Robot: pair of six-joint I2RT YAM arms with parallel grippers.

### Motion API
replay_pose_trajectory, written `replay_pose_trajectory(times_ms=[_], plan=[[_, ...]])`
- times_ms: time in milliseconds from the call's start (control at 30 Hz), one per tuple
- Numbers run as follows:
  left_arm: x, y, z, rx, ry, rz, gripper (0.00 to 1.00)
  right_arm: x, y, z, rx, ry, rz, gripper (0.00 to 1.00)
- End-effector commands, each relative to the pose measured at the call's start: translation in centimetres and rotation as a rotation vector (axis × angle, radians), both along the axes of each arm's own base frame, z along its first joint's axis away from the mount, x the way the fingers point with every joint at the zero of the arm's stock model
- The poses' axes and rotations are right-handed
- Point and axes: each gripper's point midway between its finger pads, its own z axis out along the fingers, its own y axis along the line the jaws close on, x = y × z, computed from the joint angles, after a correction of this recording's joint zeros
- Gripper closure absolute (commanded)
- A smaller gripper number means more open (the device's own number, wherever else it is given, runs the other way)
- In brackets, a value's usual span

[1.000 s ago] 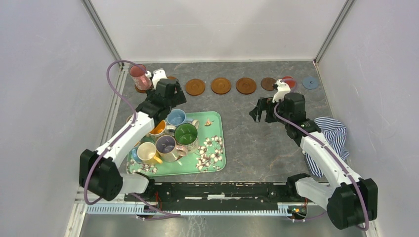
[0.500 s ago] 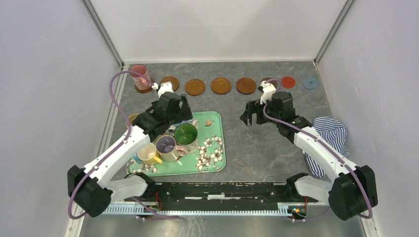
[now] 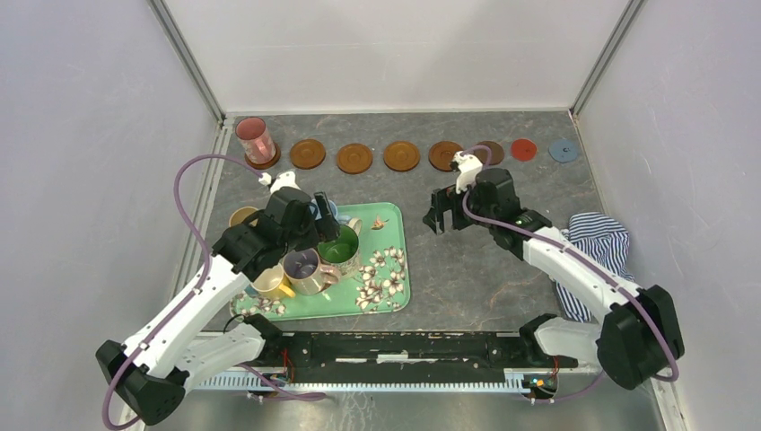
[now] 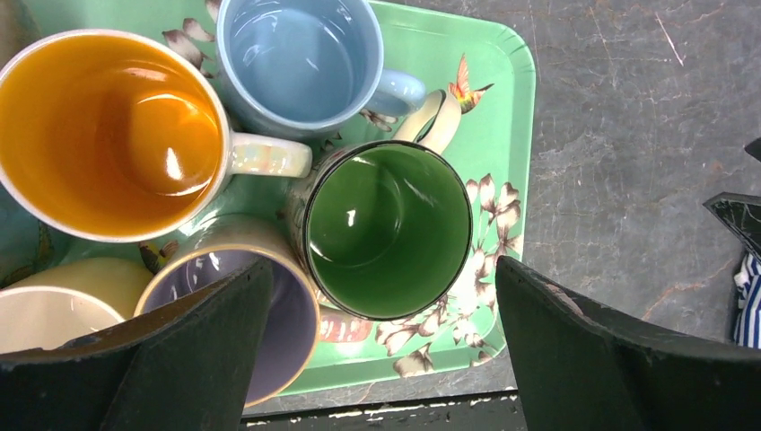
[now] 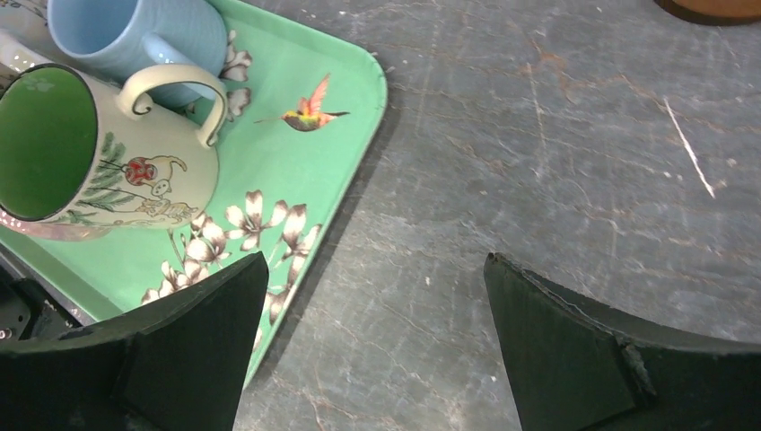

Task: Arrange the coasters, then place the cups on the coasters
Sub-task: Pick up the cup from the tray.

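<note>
The grey surface (image 3: 449, 269) carries a green tray (image 3: 386, 301) at its near left. The tray holds a green cup (image 4: 386, 229), an orange cup (image 4: 108, 135), a light blue cup (image 4: 296, 54), a lilac cup (image 4: 292, 314) and a yellow cup (image 4: 54, 314). The left gripper (image 4: 381, 274) hangs spread wide above the green cup, grasping nothing. The right gripper (image 5: 370, 269), likewise released, hovers over bare surface just beside the tray. A pink cup (image 3: 254, 139) stands on the leftmost coaster (image 3: 263, 164) at the far edge. The other coasters (image 3: 354, 158) lie in a row to its right, uncovered. The tray bears a printed hummingbird (image 5: 305, 114), and the green cup's side has a small drawn figure.
</note>
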Motion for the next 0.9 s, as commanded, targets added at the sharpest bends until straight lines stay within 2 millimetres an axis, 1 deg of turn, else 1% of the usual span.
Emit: replay_pose_trajectory(times_ms=[0, 133, 300, 333, 400, 433, 500, 567, 633, 800, 867], plan=[[-0.8, -0.1, 1.0, -0.027, 0.005, -0.012, 0.0, 2.2, 3.3, 3.8, 0.049, -0.134, 0.034, 0.02], [-0.9, -0.1, 1.5, -0.032, -0.011, -0.028, 0.0, 3.1, 6.8, 4.4, 0.048, -0.227, 0.099, 0.02], [-0.8, -0.3, 2.8, -0.05, -0.049, -0.041, 0.0, 4.1, 11.5, 4.4, 0.03, -0.315, 0.195, 0.02], [-0.8, -0.2, 3.0, -0.049, -0.054, -0.043, 0.0, 4.4, 12.3, 4.2, 0.025, -0.308, 0.206, 0.02], [-0.9, -0.2, 3.5, -0.055, -0.068, -0.049, 0.0, 5.5, 13.9, 4.6, 0.026, -0.301, 0.213, 0.02], [-0.9, -0.2, 3.6, -0.059, -0.073, -0.05, 0.0, 5.8, 14.6, 5.2, 0.037, -0.308, 0.216, 0.02], [-1.1, -0.2, 3.7, -0.066, -0.076, -0.053, 0.0, 6.3, 16.2, 5.2, 0.038, -0.312, 0.228, 0.02], [-1.2, -0.2, 3.7, -0.071, -0.077, -0.057, 0.0, 6.6, 17.8, 5.0, 0.009, -0.309, 0.254, 0.02], [-1.3, -0.2, 3.9, -0.075, -0.082, -0.061, 0.0, 6.9, 19.0, 3.6, -0.035, -0.292, 0.272, 0.02], [-1.3, -0.1, 4.7, -0.076, -0.104, -0.07, 0.0, 7.2, 20.7, 1.6, -0.071, -0.263, 0.319, 0.02], [-1.2, -0.1, 5.0, -0.076, -0.113, -0.07, 0.0, 7.3, 21.1, 0.6, -0.1, -0.249, 0.331, 0.02]])
